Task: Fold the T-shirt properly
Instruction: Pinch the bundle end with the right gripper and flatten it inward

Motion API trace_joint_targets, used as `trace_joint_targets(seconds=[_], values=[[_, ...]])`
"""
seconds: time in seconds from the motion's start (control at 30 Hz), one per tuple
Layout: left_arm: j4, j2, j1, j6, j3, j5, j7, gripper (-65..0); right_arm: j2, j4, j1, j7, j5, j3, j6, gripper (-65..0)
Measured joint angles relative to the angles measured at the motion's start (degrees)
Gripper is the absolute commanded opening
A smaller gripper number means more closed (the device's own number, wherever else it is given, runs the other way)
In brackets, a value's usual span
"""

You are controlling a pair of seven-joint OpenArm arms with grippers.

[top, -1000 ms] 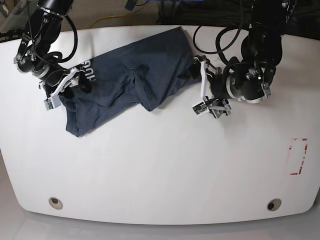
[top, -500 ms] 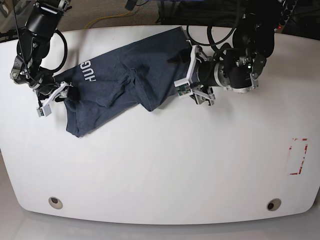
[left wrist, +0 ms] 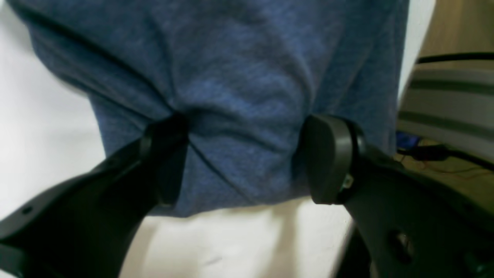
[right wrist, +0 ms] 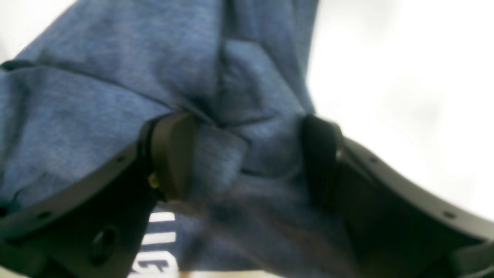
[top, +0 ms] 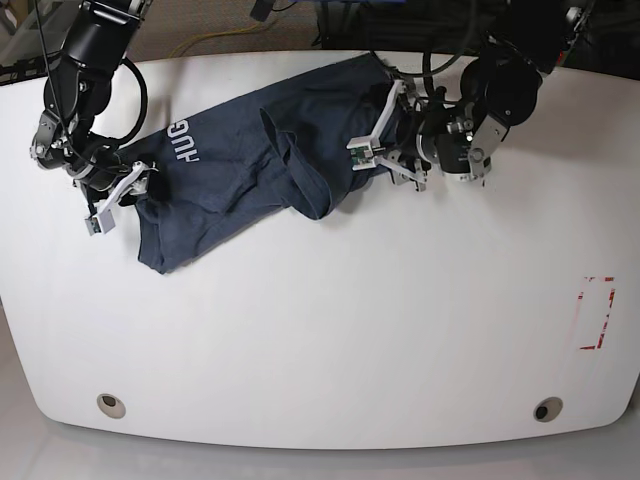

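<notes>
Two black pads fill my left wrist view, standing well apart on the left gripper, with a bunched edge of the dark slate-blue heathered fabric T-shirt lying between them. Creases radiate from the left-hand pad, where the cloth seems to touch it; the shirt's lower hem ends just behind the pad tips, and the glossy white tabletop shows below it. Whether the pads are pressing the fabric I cannot tell; the jaws stand wide with cloth in the gap.

My right wrist view is blurred. The right gripper also has its jaws spread, and a folded lump of the T-shirt sits between them, reaching both pads. White block lettering shows on the fabric under the left-hand finger. Bare tabletop lies beyond the right-hand jaw. A firm pinch I cannot confirm here either.

From the base view, I see the T-shirt crumpled in a diagonal band across the far left half of the tabletop, lettering near its left end. The right gripper sits at the shirt's left edge, and the left gripper at its right end, each with fabric inside its jaws. A red rectangular outline mark lies well apart, at the table's right edge.
</notes>
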Motion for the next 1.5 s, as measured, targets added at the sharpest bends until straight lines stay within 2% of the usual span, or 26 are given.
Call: trace_joint_targets(seconds=[0.23, 0.4, 0.57, 0.7, 0.8, 0.9, 1.1, 1.27, 1.33, 1.5], values=[[-2.16, -5.66, -4.46, 0.2, 0.28, 2.14, -2.97, -21.7, -0.33, 7.34, -2.69, -0.44, 0.02, -3.02, -0.2, -23.5], [-7.08, -5.77, -10.43, 0.2, 0.68, 2.08, -2.95, -21.7, -4.5, 13.51, -6.23, -0.48, 0.2, -6.05, 0.42, -23.5], [-6.91, -7.91, -15.13, 0.22, -0.46, 2.38, -2.6, -21.7, -5.38, 19.04, -9.16, -0.9, -0.2, -9.33, 0.09, -23.5], [-1.4, -7.82, -15.82, 0.37, -5.57, 2.05, -2.78, -21.7, -6.43, 24.7, -10.19, -1.42, 0.07, -12.55, -0.13, -23.0], [1.62, -7.61, -14.91, 0.35, -8.7, 1.75, -2.54, -21.7, -7.37, 26.27, -9.35, -4.85, 0.63, -14.69, 0.44, -22.7], [4.48, -7.61, -11.23, 0.35, -14.27, 1.68, 0.33, -21.7, -7.85, 25.73, -6.99, -8.04, 2.08, -16.74, 0.22, -22.5], [8.0, -7.32, -2.25, 0.35, -29.57, 2.27, 0.28, -21.7, -8.26, 19.98, 0.0, -8.96, 10.82, -21.2, 0.22, -22.5], [8.33, -6.84, 3.89, 0.35, -40.61, 2.67, 0.7, -21.7, -8.11, 10.58, 5.97, -9.64, 17.66, -25.88, 0.15, -22.5], [8.33, -6.8, 5.9, 0.35, -44.0, 2.69, 0.66, -21.7, -8.35, 7.19, 8.2, -9.75, 18.99, -27.85, -0.02, -22.5], [8.37, -6.82, 9.84, 0.35, -49.03, 2.67, 0.74, -21.7, -11.8, 0.81, 12.7, -9.6, 19.8, -28.65, -0.15, -22.0]])
